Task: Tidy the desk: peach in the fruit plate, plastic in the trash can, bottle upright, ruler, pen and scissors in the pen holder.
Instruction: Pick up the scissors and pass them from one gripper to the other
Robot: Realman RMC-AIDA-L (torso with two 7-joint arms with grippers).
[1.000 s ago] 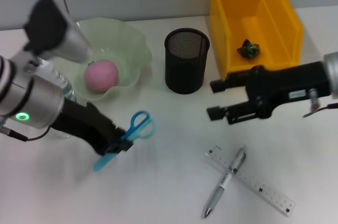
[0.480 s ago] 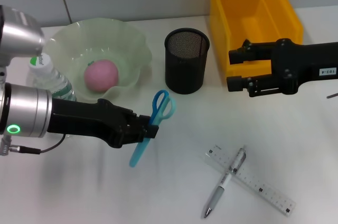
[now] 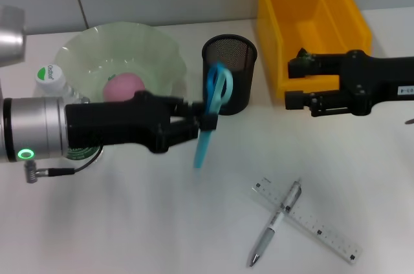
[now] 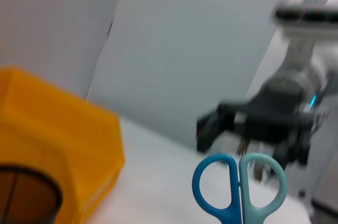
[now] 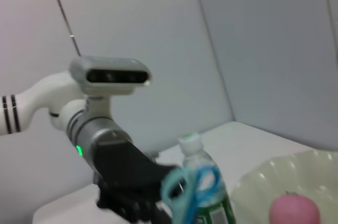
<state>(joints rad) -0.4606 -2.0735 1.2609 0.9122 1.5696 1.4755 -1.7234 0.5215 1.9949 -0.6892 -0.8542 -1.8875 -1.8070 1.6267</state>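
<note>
My left gripper (image 3: pixel 206 122) is shut on the blue scissors (image 3: pixel 213 109) and holds them in the air just in front of the black mesh pen holder (image 3: pixel 230 61), handles up and blades down. The scissors' handles also show in the left wrist view (image 4: pixel 240 189) and in the right wrist view (image 5: pixel 191 187). The pink peach (image 3: pixel 121 85) lies in the green fruit plate (image 3: pixel 158 48). The bottle (image 3: pixel 50 75) stands upright left of the plate. The pen (image 3: pixel 276 222) lies across the ruler (image 3: pixel 323 229) at the front right. My right gripper (image 3: pixel 296 83) is open at the yellow bin's front wall. A bit of the green plastic shows in the bin behind the right gripper's fingertips.
The yellow bin (image 3: pixel 310 2) stands at the back right, close beside the pen holder. My right arm (image 3: pixel 375 83) stretches in from the right edge in front of the bin. My left arm (image 3: pixel 97 128) crosses the table in front of the plate.
My left gripper has lifted the scissors and carried them right and back, from the table in front of the plate to the pen holder. My right gripper has risen and drawn back to the bin.
</note>
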